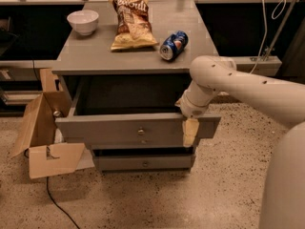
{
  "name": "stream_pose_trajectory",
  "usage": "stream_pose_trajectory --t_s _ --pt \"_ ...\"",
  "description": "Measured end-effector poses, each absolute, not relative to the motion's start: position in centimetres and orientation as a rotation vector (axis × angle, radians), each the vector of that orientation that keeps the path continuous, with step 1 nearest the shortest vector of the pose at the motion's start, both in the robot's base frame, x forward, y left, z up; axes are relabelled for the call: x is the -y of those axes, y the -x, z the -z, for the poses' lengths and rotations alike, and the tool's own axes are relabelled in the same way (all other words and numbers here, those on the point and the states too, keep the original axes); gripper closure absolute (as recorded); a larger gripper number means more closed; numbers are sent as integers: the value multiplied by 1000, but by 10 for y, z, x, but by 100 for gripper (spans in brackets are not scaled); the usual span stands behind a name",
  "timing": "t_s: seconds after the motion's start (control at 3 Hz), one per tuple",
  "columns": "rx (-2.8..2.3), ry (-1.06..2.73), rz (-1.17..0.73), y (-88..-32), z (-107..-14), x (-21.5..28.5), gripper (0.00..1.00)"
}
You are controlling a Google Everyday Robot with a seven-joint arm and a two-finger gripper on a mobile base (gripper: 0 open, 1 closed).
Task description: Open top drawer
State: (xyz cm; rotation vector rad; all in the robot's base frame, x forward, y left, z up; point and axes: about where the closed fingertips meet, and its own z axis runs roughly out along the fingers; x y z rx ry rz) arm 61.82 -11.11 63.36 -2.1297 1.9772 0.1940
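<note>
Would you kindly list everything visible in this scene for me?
top drawer: one, grey, pulled out
bottom drawer: one, grey, lowest in cabinet
cabinet: one, grey, centre
bowl: one, white, cabinet top, left
chip bag: one, brown-yellow, cabinet top, middle
can: one, blue, cabinet top, right, lying down
cardboard box: one, brown, floor left of cabinet
cable: one, black, floor, front left
arm: one, white, reaching from the right
end effector: one, yellowish, over top drawer's front, right side
</note>
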Motion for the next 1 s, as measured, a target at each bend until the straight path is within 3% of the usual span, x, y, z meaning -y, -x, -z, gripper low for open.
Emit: stream_pose_trajectory --t_s 0.33,1.0 --pt "-2031 2163 -149 -593 -637 118 0" --pt "-2119 2161 -118 -562 -639 134 41"
